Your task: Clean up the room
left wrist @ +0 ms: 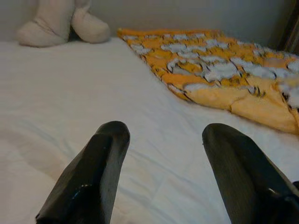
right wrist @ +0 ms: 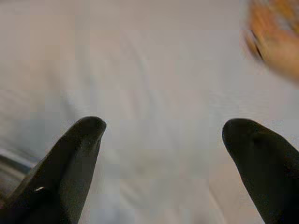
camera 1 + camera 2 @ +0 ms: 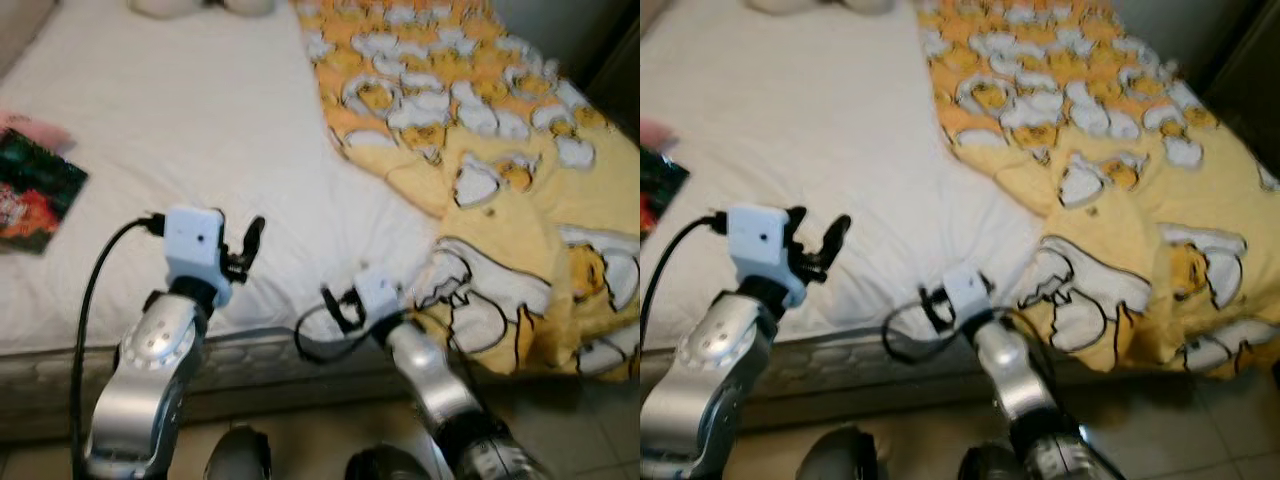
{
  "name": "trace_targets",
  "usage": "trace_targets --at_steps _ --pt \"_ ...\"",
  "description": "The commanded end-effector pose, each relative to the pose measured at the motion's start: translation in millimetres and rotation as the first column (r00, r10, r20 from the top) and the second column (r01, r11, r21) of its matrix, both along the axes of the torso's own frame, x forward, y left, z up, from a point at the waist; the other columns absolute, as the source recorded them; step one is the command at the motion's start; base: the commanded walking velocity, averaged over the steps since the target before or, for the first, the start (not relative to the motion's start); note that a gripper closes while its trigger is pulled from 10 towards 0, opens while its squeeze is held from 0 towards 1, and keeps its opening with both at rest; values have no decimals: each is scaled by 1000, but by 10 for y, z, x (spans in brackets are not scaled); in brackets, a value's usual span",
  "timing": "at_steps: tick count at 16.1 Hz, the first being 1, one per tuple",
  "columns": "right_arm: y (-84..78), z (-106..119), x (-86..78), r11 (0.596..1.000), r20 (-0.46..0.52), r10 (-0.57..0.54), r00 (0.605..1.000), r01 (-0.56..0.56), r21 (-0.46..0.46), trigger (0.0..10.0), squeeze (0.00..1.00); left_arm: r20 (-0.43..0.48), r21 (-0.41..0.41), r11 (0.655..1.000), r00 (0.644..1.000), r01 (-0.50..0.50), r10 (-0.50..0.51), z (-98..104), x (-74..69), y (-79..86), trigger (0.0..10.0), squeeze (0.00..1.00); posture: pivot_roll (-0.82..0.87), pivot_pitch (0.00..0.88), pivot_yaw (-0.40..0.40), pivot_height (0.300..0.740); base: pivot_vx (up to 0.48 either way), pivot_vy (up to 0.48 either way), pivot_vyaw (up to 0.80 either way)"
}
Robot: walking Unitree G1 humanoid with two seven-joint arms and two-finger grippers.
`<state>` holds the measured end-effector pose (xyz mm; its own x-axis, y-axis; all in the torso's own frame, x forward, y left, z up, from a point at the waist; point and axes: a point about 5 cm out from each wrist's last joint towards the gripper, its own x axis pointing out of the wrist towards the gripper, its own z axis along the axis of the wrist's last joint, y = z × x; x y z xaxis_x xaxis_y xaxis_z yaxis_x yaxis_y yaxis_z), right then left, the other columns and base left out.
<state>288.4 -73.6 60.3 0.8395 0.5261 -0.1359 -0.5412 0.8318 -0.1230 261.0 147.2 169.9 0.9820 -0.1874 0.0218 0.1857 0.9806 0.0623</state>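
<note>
A big bed (image 3: 180, 130) with a white sheet holds a yellow blanket (image 3: 500, 150) (it has white and orange cartoon shapes) on its right side, hanging over the near edge. A colourful book (image 3: 35, 190) lies near the bed's left edge, and a pale soft toy (image 1: 60, 23) sits at the far end. Both tools hover over the near edge of the sheet, the left tool (image 1: 163, 140) and the right tool (image 2: 163, 135), each with its fingers spread apart and holding nothing.

A bed (image 3: 150, 150) with a plain white sheet takes up most of the room, its quilted grey mattress edge (image 3: 260, 360) running along the near side. Below it lies a pale tiled floor (image 3: 600, 430). Behind the bed stands a grey wall (image 1: 187, 14), with dark furniture (image 3: 620, 70) at the far right.
</note>
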Motion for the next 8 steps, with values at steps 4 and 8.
trace_targets --at_steps 4,8 --pt "-328 550 401 982 76 -130 989 118 148 10000 0 43 -30 999 999 -28 29 8 298 -59 10000 0 84 0 -56 703 0 0 0" --pt "-217 621 505 936 110 -319 941 295 191 10000 0 52 -66 996 997 -60 63 -73 494 -12 10000 0 52 0 -27 703 0 -234 0"
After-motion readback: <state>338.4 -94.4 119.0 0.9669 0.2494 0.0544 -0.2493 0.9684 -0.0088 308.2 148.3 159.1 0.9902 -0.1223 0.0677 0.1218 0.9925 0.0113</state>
